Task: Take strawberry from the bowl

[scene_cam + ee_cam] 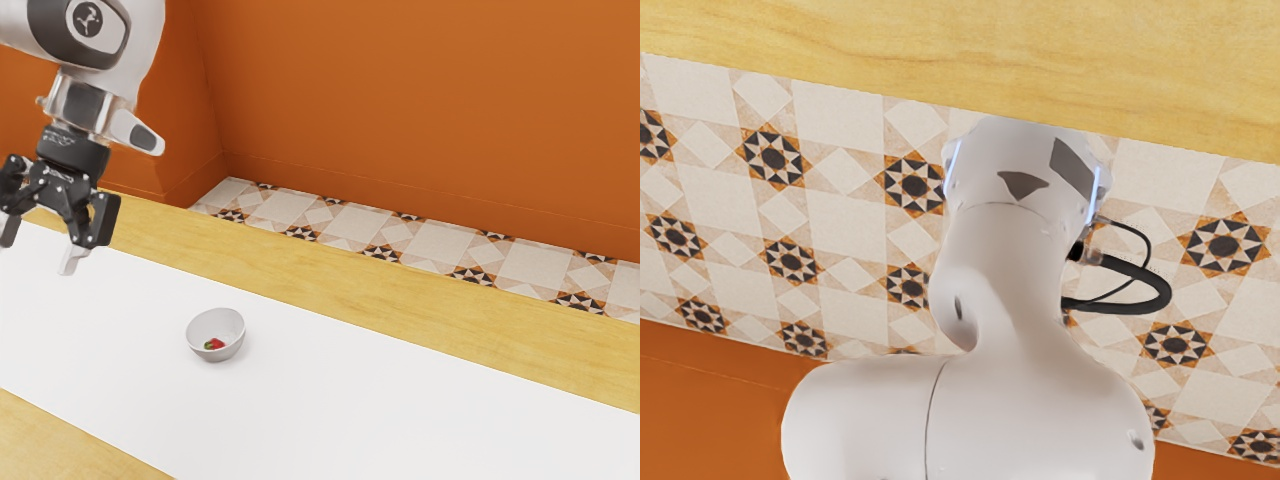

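Bowl [213,323], pale: strawberry [217,344] inside, on its bottom; gripper [40,246], spread and empty, well apart toward the exterior view's left, best centred over the strawberry, lowered without nudging the bowl, closed gently.

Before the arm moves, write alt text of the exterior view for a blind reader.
A red strawberry lies in a small pale bowl on a white table with wooden borders. A robot's open black gripper hangs toward the exterior view's left, apart from the bowl; behind are a patterned tiled floor and orange walls.
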